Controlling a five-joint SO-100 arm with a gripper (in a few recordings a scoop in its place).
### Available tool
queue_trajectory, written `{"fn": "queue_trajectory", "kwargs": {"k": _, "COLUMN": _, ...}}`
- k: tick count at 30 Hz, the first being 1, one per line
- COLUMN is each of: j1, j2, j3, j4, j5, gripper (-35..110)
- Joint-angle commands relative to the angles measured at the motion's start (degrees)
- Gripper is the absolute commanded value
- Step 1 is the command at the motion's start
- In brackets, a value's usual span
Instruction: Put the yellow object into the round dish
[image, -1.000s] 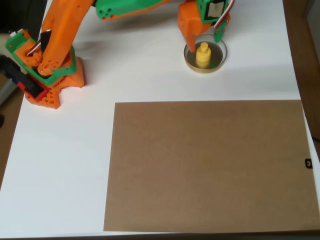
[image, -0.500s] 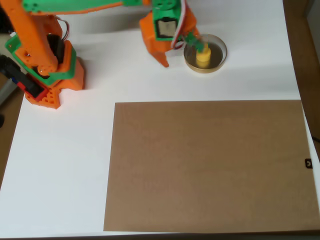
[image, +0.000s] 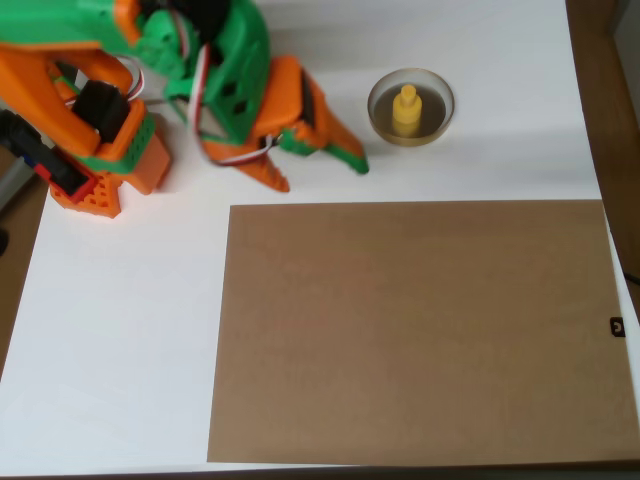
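The yellow object (image: 406, 109) stands upright inside the round dish (image: 411, 134) near the top of the white tabletop (image: 120, 320). The orange-and-green hand (image: 315, 172) sits well to the left of the dish, empty, its two fingers spread apart and touching neither. A brown sheet (image: 415, 330) lies just below both.

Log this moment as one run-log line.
yellow object: upright in round dish | gripper: open, empty, left of dish | task: placed
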Motion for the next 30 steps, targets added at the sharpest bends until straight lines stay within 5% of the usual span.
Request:
{"fn": "queue_trajectory", "kwargs": {"k": 1, "j1": 5.1, "j2": 6.8, "j3": 1.5, "j4": -1.4, "j5": 0.0, "gripper": 27}}
{"fn": "queue_trajectory", "kwargs": {"k": 15, "j1": 26.7, "j2": 16.3, "j3": 9.5, "j4": -11.7, "j5": 7.0, "gripper": 27}}
{"fn": "queue_trajectory", "kwargs": {"k": 30, "j1": 38.1, "j2": 25.4, "j3": 23.6, "j4": -24.3, "j5": 17.5, "gripper": 27}}
